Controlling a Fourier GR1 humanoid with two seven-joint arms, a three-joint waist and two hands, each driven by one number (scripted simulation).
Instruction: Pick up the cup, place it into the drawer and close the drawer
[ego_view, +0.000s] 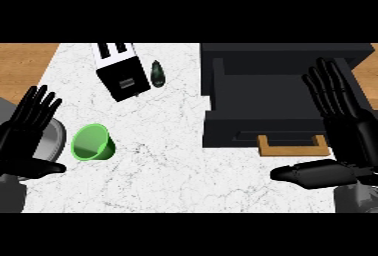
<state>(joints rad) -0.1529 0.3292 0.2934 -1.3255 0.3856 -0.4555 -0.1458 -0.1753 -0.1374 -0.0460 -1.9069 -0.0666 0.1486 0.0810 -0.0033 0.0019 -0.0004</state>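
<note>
Left hand (28, 131) at near-left edge, fingers straight, holding nothing. Green cup (93, 143) just to its right, apart from it, standing upright, mouth up. Right hand (341, 131) likewise flat and empty, well apart from cup. Farther back on the right: open drawer (258, 95). Judged a left-hand pick.

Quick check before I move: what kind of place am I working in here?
Most likely a kitchen counter: a white marble-look countertop with a black toaster at the back, a green cup standing near the left hand, and a dark drawer unit standing open on the right.
</note>
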